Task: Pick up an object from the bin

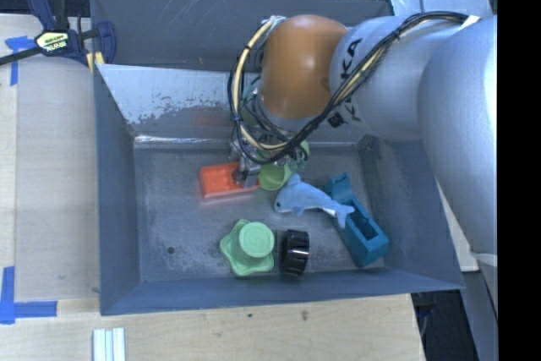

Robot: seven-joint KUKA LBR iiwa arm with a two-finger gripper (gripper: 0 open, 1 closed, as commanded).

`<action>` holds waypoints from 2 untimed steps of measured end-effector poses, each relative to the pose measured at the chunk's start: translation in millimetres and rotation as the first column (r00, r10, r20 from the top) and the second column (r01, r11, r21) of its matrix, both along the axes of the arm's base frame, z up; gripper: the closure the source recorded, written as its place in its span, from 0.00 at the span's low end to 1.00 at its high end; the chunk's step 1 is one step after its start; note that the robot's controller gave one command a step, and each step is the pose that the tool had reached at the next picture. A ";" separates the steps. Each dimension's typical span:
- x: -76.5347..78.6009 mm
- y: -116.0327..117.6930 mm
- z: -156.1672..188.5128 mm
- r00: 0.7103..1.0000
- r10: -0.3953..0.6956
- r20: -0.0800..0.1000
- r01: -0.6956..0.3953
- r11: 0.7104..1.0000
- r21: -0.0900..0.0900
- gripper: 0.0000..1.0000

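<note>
Toward the back of the bin floor, just left of centre, lies a flat orange block. The arm's wrist, under its orange cover, hangs low over the block's right end. What I take to be the fingers appear as a dark stub below the cable loop, at or touching that end. Released or clenched: cannot tell, since cover and cables hide the tips. Nothing is visibly lifted; the block looks flat on the floor.

Step, as judged: end of approach or start of grasp, object not yet raised. The block's long axis runs roughly left-right across the view, near parallel to the back wall, with its right end angled slightly toward the back. No clear front or nose to it.

Neighbours: a small green cup just beside the block's right end, a blue dolphin toy near that, and a blue angular piece further right. A green lidded disc and a black cylinder sit nearly touching at the front, apart from the block.

Next move probably calls for a close across the short width of the block, kept clear of the green cup, then a straight lift. An end grip may let the block pivot and droop.
</note>
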State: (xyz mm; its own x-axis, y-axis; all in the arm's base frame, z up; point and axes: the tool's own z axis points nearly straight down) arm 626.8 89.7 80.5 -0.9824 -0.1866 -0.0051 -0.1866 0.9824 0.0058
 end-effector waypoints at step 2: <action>-1.2 -0.8 32.5 1.000 -0.001 0.001 0.001 1.000 0.000 1.00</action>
State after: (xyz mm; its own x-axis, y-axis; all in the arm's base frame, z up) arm 625.6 88.9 113.0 -0.9825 -0.1859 -0.0061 -0.1860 0.9825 0.0052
